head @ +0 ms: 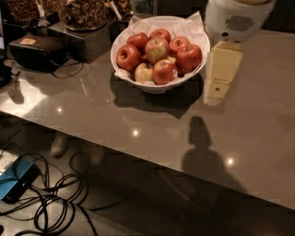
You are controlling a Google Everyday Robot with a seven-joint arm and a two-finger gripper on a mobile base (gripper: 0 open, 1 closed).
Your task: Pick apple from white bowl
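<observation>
The white bowl (199,59), lined with crinkled white paper, stands on the grey table at the back and holds several apples. The apple (156,48), large with mixed red and yellow-green skin, lies on top near the middle of the pile. Deep red apples surround it, and a smaller pale yellow apple (144,72) lies at the front. My gripper (215,92) hangs from its white wrist (235,18) just right of the bowl's right rim, pointing down at the table. It is beside the bowl, not over it, and holds nothing that I can see.
A black device (39,51) with a cable sits at the back left of the table. Containers of nuts (85,14) stand behind the bowl's left side. The table's front edge runs diagonally. Cables (50,203) and a blue box (14,182) lie on the floor.
</observation>
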